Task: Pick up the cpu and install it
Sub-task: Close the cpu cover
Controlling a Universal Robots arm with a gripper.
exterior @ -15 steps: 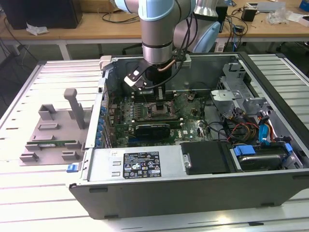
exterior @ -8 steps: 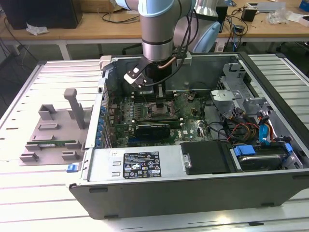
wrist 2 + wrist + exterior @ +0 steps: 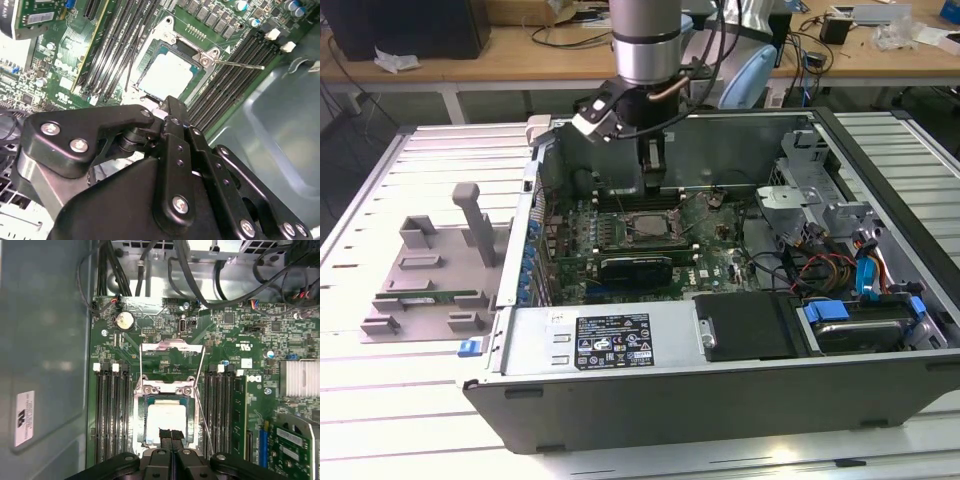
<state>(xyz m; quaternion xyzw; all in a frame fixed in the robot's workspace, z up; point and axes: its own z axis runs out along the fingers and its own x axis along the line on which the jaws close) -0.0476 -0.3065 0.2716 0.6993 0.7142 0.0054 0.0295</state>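
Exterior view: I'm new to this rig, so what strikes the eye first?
An open computer case sits on the slatted table, with the arm's gripper reaching down into it. In the first wrist view the shiny cpu lies in its socket frame, the shut gripper just above it.

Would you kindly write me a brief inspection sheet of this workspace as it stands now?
Surface: ribbed pale table, carrying an open computer case.
Job's things: the cpu lies in the socket on the motherboard; the socket frame is hinged open.
Clutter: grey fixture at the exterior view's left, with a green memory stick lying on it.
Grippers: the pincer, fingertips together, is over the cpu's edge; whether it touches cannot be told.
Cables: black cables beside the board; coloured wires toward the exterior view's right inside the case.
Surroundings: wooden bench behind, with loose items on it.
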